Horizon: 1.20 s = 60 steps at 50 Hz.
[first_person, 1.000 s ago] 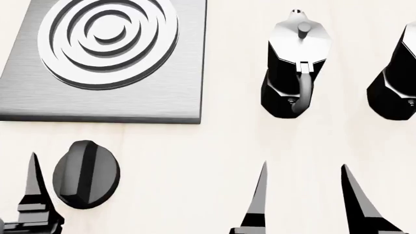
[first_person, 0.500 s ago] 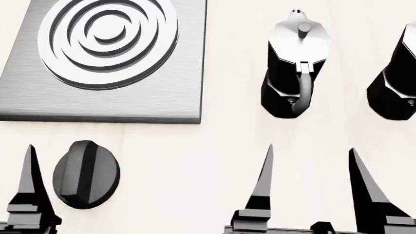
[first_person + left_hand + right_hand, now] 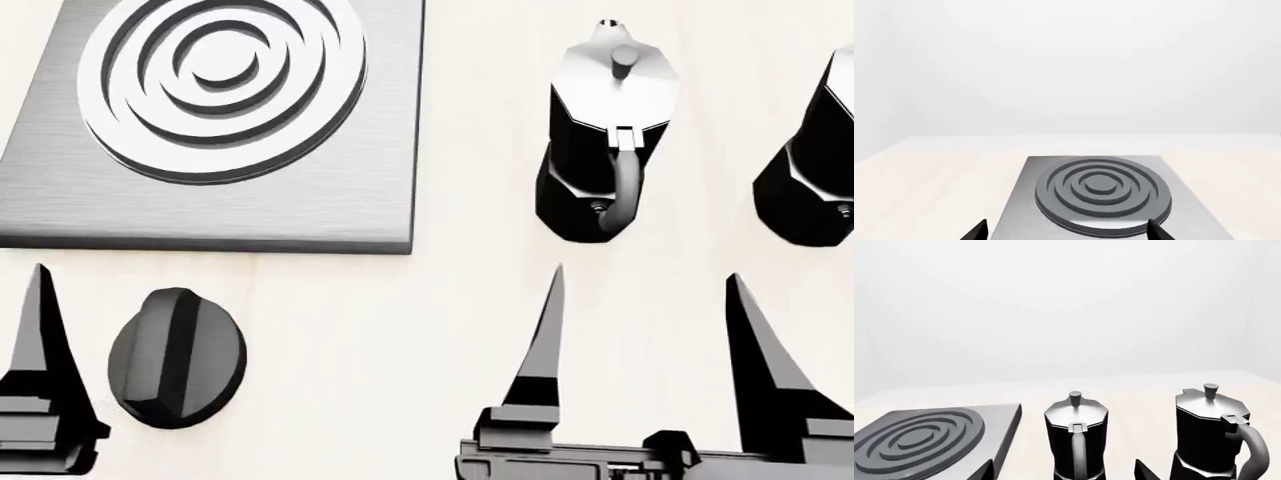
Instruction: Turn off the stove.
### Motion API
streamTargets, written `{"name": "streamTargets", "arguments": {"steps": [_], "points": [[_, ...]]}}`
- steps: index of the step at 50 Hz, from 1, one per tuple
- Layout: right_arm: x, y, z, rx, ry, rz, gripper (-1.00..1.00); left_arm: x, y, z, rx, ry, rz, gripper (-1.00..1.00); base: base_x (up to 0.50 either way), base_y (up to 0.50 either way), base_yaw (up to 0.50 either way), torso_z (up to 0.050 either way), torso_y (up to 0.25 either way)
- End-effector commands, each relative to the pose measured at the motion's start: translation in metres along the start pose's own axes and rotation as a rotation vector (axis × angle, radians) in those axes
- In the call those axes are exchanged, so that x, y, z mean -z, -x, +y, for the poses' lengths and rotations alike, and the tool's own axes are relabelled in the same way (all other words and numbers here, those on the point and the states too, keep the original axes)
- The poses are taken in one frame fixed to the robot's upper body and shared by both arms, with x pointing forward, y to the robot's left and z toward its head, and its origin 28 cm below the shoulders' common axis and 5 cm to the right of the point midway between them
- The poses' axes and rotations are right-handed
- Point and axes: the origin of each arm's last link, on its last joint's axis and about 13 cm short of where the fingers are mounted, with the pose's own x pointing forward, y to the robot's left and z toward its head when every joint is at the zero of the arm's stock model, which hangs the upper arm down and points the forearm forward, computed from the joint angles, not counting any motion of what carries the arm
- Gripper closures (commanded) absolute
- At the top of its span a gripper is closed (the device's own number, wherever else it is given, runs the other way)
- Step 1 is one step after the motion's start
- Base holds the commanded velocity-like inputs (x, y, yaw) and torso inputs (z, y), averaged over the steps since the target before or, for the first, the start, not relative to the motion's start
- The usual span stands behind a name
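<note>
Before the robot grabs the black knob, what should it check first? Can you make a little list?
1. Knob in sight, nothing on it: ok.
2. Left gripper open: ok, fingertips far apart in the left wrist view.
3. Left gripper around the knob: not ok; only one finger shows, beside it.
4. Right gripper clear of the nearer moka pot: ok.
5. Stove on or off: cannot tell.

Flat square brushed-grey metal stove slab [image 3: 227, 130] at the far left of my pale wooden worktop [image 3: 400, 330], round black ridged knob [image 3: 176, 357] just before it, two black-and-silver moka pots [image 3: 605, 135] [image 3: 809, 170] side by side to its right.
</note>
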Motion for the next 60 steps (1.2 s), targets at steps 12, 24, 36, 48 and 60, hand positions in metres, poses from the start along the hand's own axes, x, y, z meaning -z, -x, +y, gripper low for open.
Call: {"name": "streamTargets", "arguments": {"steps": [12, 24, 36, 48, 60], "points": [[-0.013, -0.009, 0.002, -0.006, -0.005, -0.043, -1.0, -0.013, -0.007, -0.001, 0.007, 0.005, -0.041, -1.0, 0.0, 0.0, 0.0, 0.0, 0.0], [-0.019, -0.016, 0.003, -0.013, -0.002, -0.064, -1.0, -0.018, -0.014, -0.001, 0.007, 0.001, -0.067, -1.0, 0.0, 0.0, 0.0, 0.0, 0.0], [-0.027, -0.02, 0.003, -0.017, -0.003, -0.082, -1.0, -0.021, -0.018, -0.003, 0.008, -0.016, -0.088, -1.0, 0.0, 0.0, 0.0, 0.0, 0.0], [-0.034, -0.025, 0.004, -0.021, -0.003, -0.104, -1.0, -0.026, -0.024, -0.004, 0.01, -0.018, -0.103, -1.0, 0.0, 0.0, 0.0, 0.0, 0.0], [-0.042, -0.028, 0.006, -0.026, -0.007, -0.123, -1.0, -0.032, -0.025, -0.004, 0.017, -0.014, -0.122, -1.0, 0.0, 0.0, 0.0, 0.0, 0.0]]}}
